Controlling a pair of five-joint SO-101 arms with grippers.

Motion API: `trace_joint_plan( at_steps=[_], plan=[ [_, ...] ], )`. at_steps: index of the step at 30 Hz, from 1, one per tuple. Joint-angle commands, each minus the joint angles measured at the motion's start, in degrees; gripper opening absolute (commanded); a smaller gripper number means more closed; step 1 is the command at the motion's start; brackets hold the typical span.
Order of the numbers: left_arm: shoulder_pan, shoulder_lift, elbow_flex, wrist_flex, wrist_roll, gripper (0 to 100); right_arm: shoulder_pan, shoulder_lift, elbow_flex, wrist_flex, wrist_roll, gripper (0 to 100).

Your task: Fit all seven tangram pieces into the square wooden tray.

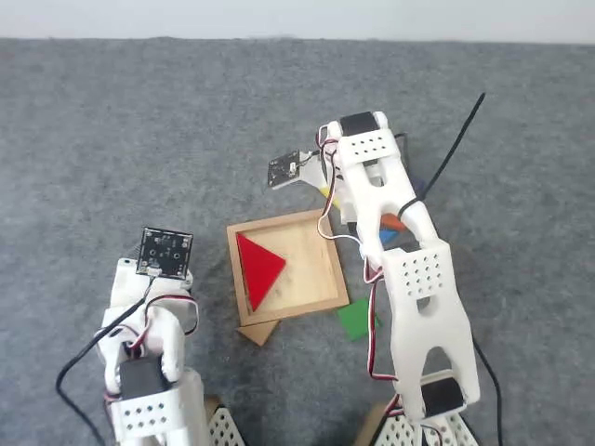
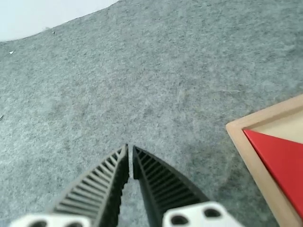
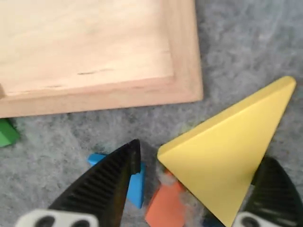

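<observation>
The square wooden tray [image 1: 279, 223] lies mid-table with a red triangle [image 1: 258, 268] inside it along its left side. My right gripper [image 3: 203, 151] is just beyond the tray's far right corner [image 3: 184, 56]. It is open around a yellow triangle [image 3: 227, 156], tilted above a blue piece [image 3: 135, 184] and an orange piece [image 3: 165, 208]. My left gripper [image 2: 130, 149] is shut and holds nothing. It hangs over bare felt left of the tray [image 2: 246, 142], with the red triangle [image 2: 284, 156] at the view's edge.
A green piece [image 1: 355, 318] lies on the felt by the tray's near right corner. A wood-coloured piece [image 1: 258, 332] sits against the tray's near edge. Orange [image 1: 392, 221] and blue [image 1: 386, 237] pieces lie under the right arm. Grey felt covers the table.
</observation>
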Motion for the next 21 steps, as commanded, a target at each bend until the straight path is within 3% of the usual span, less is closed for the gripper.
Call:
trace_joint_plan(
  at_steps=[1, 12, 21],
  plan=[
    [0.0, -0.8, -0.7, 0.2, -0.7, 2, -3.1, 0.0, 0.2, 2.6, 1.2, 33.6],
    [-0.1, -0.8, -0.7, 0.1, -0.5, 2, -3.0, 0.2, -0.2, 2.4, -0.4, 33.1],
    [-0.1, -0.8, -0.7, 0.1, -0.5, 2, -2.7, 0.3, -0.2, 2.5, -0.4, 14.1]
  ],
)
